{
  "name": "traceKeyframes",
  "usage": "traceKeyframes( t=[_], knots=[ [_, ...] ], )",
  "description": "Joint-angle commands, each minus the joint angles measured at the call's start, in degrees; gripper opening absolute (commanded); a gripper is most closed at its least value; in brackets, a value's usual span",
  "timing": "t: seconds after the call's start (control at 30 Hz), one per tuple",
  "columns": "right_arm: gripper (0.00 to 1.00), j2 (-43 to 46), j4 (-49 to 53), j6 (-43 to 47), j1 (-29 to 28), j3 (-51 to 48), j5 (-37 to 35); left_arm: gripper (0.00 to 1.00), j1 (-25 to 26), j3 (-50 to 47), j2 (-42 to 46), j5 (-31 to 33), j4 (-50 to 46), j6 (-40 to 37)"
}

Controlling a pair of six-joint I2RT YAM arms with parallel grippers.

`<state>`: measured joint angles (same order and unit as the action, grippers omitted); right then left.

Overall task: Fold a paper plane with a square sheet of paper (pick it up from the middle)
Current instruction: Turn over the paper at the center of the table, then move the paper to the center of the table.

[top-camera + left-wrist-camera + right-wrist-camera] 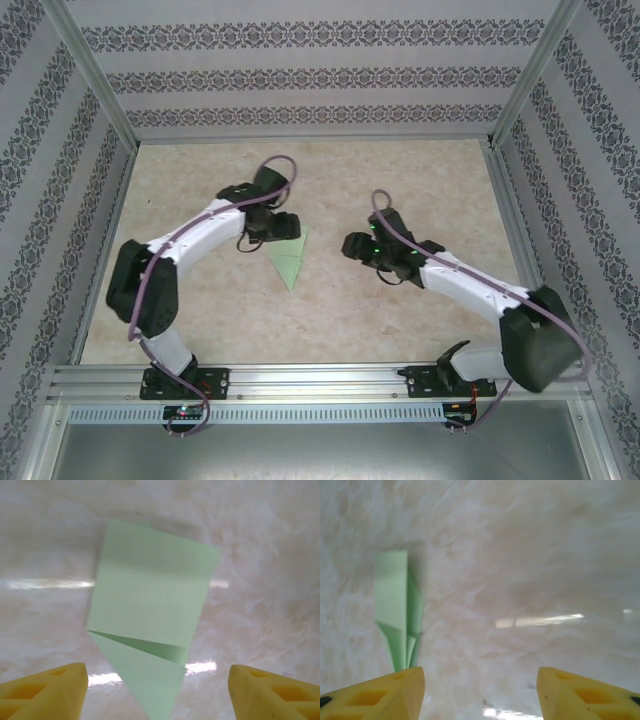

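We see the paper plane lying flat near the middle of the marbled surface, its point toward the near edge, with the left gripper at its far end and the right gripper apart to its right, both spread wide and holding nothing.

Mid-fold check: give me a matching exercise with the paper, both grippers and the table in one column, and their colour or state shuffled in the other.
Things:
1. paper plane
2. left gripper
3. right gripper
4. table

Colour or state:
A. open, over bare table beside the paper
B. marbled beige
C. pale green, folded to a point, lying on the table
D. open, right over the paper

Pairs: 1-C, 2-D, 3-A, 4-B
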<state>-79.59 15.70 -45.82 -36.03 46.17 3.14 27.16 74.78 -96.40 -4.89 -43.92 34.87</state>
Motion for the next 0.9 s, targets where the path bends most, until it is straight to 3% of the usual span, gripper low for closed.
traceKeyframes(
  t=[0.0, 0.1, 0.27, 0.53, 0.87],
  knots=[
    [0.51, -6.4, -3.6, -2.2, -6.3, 6.4, -0.4, 0.78, -5.4, -5.9, 4.6, -3.8, 5.2, 2.4],
    [0.41, -13.6, -3.6, -2.9, -11.7, 12.7, -0.3, 0.81, -10.2, -10.8, 8.6, -3.7, 6.1, 2.9],
    [0.35, -23.8, -1.5, -2.9, -15.6, 22.0, 1.7, 0.91, -14.9, -16.6, 14.5, -3.2, 7.1, 3.2],
    [0.33, -34.4, 2.8, 1.1, -16.0, 30.6, 9.4, 0.95, -16.7, -18.9, 16.5, -3.7, 7.1, 2.4],
    [0.33, -39.1, 11.3, 10.0, -14.5, 33.0, 10.8, 0.95, -16.7, -18.2, 14.4, -5.9, 8.0, 2.0]
  ],
)
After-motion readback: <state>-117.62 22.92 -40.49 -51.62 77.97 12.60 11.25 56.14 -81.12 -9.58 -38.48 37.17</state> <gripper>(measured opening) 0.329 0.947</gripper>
